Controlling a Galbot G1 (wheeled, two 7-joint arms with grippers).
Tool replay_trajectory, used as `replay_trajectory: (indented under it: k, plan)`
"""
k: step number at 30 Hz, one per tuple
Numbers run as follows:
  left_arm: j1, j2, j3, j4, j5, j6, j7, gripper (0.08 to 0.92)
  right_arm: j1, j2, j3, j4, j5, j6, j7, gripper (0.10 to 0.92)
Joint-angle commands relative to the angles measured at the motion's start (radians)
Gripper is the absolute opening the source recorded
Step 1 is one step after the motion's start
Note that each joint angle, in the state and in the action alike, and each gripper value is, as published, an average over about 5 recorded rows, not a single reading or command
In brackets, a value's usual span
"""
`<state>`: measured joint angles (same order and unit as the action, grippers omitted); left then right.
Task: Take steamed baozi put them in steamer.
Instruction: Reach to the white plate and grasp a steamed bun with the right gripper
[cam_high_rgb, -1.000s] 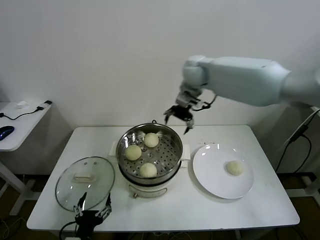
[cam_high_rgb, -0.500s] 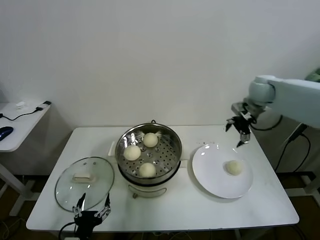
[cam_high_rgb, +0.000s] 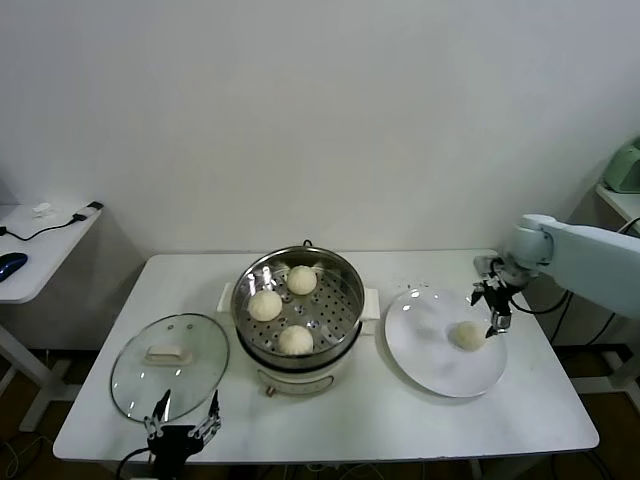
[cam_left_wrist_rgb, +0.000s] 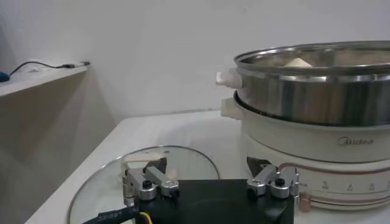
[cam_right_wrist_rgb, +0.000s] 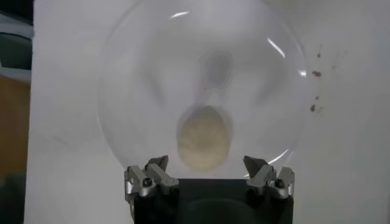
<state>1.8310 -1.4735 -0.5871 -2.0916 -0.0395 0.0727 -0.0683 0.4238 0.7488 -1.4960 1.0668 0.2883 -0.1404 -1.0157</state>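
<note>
Left gripper (cam_high_rgb: 182, 428): parked low at the near edge of the worktop (cam_high_rgb: 330, 420), just in front of the glass lid (cam_high_rgb: 170, 366); its fingers are spread apart and hold nothing, which the left wrist view confirms (cam_left_wrist_rgb: 211, 181).

Steamer (cam_high_rgb: 300, 300): stands at the middle of the worktop, right of the lid, and already holds three buns (cam_high_rgb: 266, 305) on its perforated tray.

Plate (cam_high_rgb: 425, 360): lies just right of the steamer and carries the one remaining bun (cam_high_rgb: 467, 335), set toward its right half.

Right gripper (cam_high_rgb: 493, 300): hangs above the plate's right rim, just beyond and to the right of the last bun, fingers released and empty.

Bun from the right gripper: in the right wrist view the bun (cam_right_wrist_rgb: 203, 137) sits almost centred between the two open finger tips (cam_right_wrist_rgb: 209, 176), a little ahead of them and below. It is roundish, slightly longer along the line running away from the gripper, so the fingers would close across its shorter width.

Nearer arm: the right, by far; the left is well apart, on the other side of the steamer.

Likely next move: a short descent, then closing on the bun.
</note>
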Motion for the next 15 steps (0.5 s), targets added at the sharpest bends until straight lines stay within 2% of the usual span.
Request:
replay_trajectory:
  k: [1,9,15]
  plan:
    - [0.004,-0.002,0.002,0.004,0.004,-0.004,0.000,0.823,-0.201,0.023,0.172,-0.088,-0.099,-0.032,0.032,0.823]
    - [0.010,0.000,0.004,0.003,0.008,-0.008,-0.001,0.823,-0.237,0.042,0.221,-0.106,-0.123,-0.033,0.073,0.822]
    - [0.012,0.002,0.005,0.000,0.010,-0.009,-0.001,0.823,-0.212,0.034,0.216,-0.069,-0.106,-0.032,0.071,0.734]
